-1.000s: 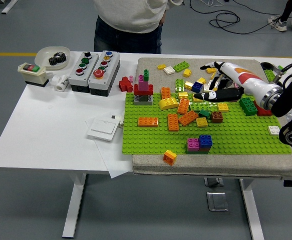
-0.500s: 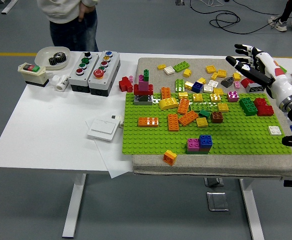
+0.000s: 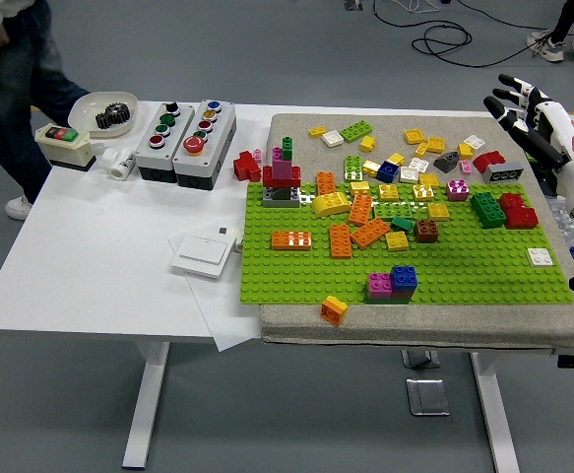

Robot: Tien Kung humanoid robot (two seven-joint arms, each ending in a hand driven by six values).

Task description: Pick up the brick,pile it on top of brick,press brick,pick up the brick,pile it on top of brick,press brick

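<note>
Right now the right hand [image 3: 538, 113] hangs at the far right edge, above the grey mat's [image 3: 296, 126] back corner, its fingers [image 3: 508, 99] spread wide and holding nothing. No left hand shows.

On the white bench [image 3: 109, 246] the mat carries a green baseplate [image 3: 464, 271] strewn with loose bricks. A small tower [image 3: 283, 175] stands at the plate's back left corner: a grey brick at the bottom, red and pink above, a green one on top. Just left of it, off the plate, lies a red brick cluster [image 3: 244, 166]. Near the plate's front sit a pink brick [image 3: 379, 286] and a blue brick [image 3: 404, 279], touching side by side. An orange brick [image 3: 334, 309] lies on the mat just in front of the plate. Several more orange bricks [image 3: 341, 240] lie around the plate's middle, and a dark green brick [image 3: 486, 209] and a red brick [image 3: 520, 212] sit side by side toward the right.

On the bare bench to the left stand two grey button boxes [image 3: 186, 128], a white bowl [image 3: 88, 103] with a black gear, a small switch box [image 3: 63, 145] and a white flat switch [image 3: 204, 253] on paper. A person's leg [image 3: 11, 89] shows at the top left corner.
</note>
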